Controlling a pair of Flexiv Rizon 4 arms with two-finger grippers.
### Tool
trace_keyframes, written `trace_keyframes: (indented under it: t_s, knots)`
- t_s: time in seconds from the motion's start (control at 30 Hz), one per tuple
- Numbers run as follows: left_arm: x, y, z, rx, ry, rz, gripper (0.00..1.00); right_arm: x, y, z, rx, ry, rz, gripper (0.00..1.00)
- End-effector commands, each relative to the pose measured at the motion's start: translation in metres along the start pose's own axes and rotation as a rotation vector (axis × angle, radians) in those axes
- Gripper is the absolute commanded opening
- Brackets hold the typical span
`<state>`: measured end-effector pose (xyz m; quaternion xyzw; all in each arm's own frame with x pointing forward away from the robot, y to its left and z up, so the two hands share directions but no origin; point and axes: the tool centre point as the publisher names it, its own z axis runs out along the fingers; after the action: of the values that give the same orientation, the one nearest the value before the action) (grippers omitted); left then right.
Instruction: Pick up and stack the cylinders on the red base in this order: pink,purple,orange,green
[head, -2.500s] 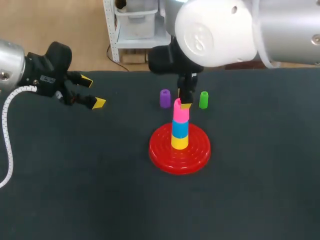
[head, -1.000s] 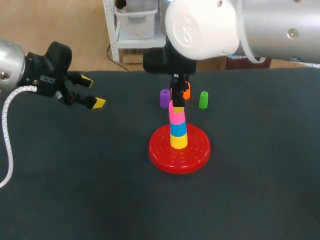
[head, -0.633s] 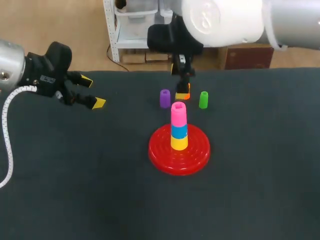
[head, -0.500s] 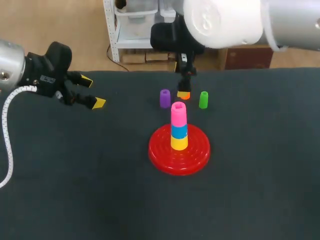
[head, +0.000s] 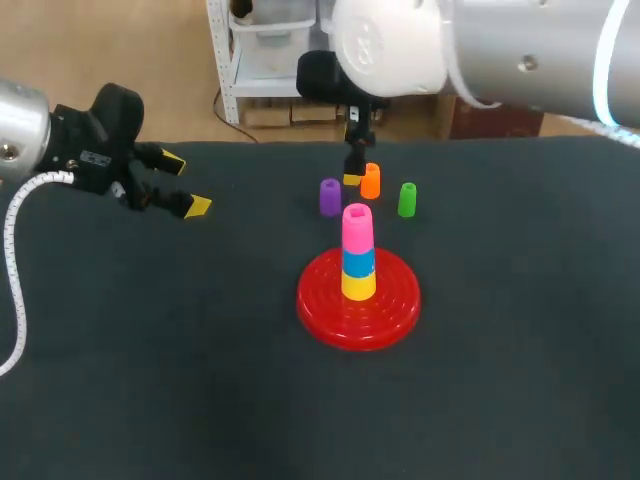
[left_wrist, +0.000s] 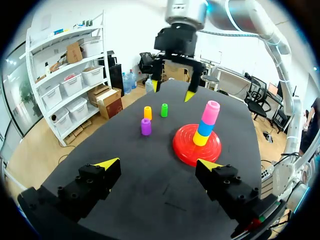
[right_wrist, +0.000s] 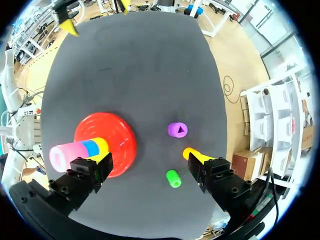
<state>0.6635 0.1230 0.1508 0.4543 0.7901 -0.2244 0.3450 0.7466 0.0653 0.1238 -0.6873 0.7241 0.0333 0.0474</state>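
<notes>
Pink cylinder (head: 357, 225) tops the stack on red base (head: 395, 305); purple cylinder (head: 330, 197), orange cylinder (head: 370, 181) and green cylinder (head: 407, 199) stand loose behind. Right claw (left_wrist: 172, 89) hangs open and empty above them, likely for purple next. Left claw (head: 185, 184) is open, well aside.

The table (head: 140, 390) carries a dark charcoal, matte covering with a fine, fabric-like texture. In the head view its far edge runs straight across the upper part, and the surface extends to the other three sides. Lighting is even and diffuse; shadows on the surface are faint.
</notes>
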Motion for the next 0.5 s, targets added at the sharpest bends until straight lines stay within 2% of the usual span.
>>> trace_keyframes:
  t_s: [0.03,0.33,0.5]
  knots:
    - [0.000,0.001,0.001,0.001,0.002,0.000,1.00,-0.012,-0.029,0.017,-0.090,0.016,0.003,1.00]
    - [0.000,0.001,0.001,0.001,0.002,0.000,1.00,-0.012,-0.038,0.046,-0.101,-0.005,0.052,1.00]
    - [0.000,0.001,0.001,0.001,0.002,0.000,1.00,-0.009,-0.041,0.046,-0.032,-0.054,0.115,1.00]
